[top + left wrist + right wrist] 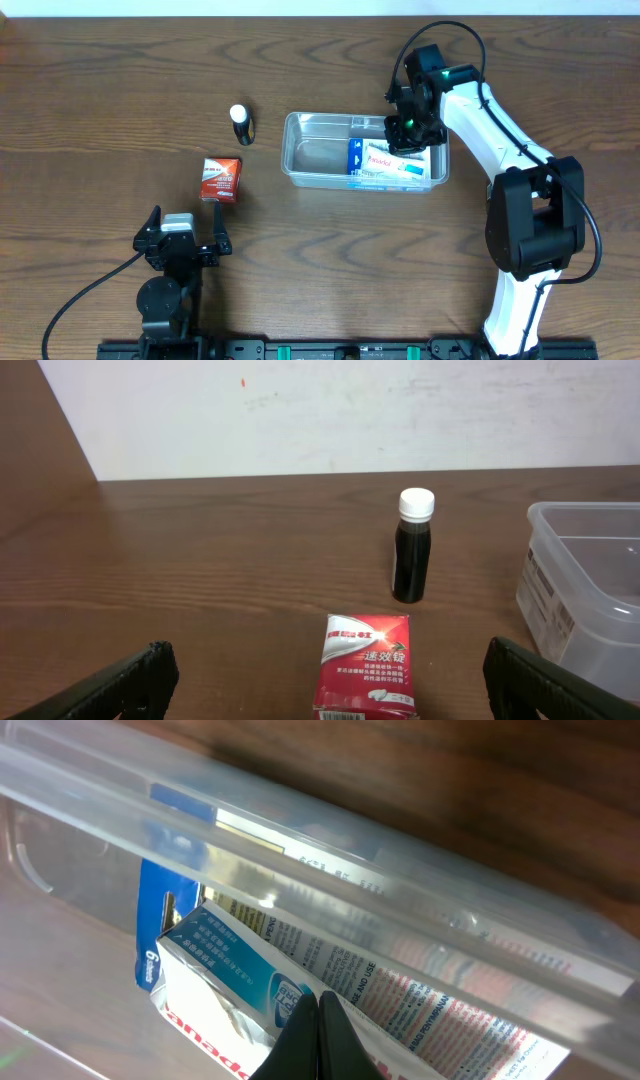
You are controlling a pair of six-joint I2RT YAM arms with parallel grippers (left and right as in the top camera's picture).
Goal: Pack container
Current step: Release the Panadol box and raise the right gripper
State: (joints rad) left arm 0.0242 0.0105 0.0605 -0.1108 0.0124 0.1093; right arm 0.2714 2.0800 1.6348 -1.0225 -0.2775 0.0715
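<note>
Showing clear plastic container (pixel 300 160) right of tabletop centre: light, thin-walled, slick, prob. flexes; rim is the best hold. R gripper (pixel 320 1012) tilts down over its right end, fingers pressed together at toothpaste box (pixel 395 165), pinching nothing. L gripper (pixel 186 228) spread wide nr front edge, facing red box (pixel 220 178).

From overhead you cannot see the fingertips of the right gripper (pixel 410 128): its own body covers them and the far right corner of the container (pixel 315 155). In your left wrist view the right edge cuts off the container and the bottom edge cuts the red box (pixel 366 660). In your right wrist view the container's rim crosses as a blur, hiding part of the blue pack (pixel 162 920), and the white-and-teal box (pixel 230 982) runs off the bottom edge.
</note>
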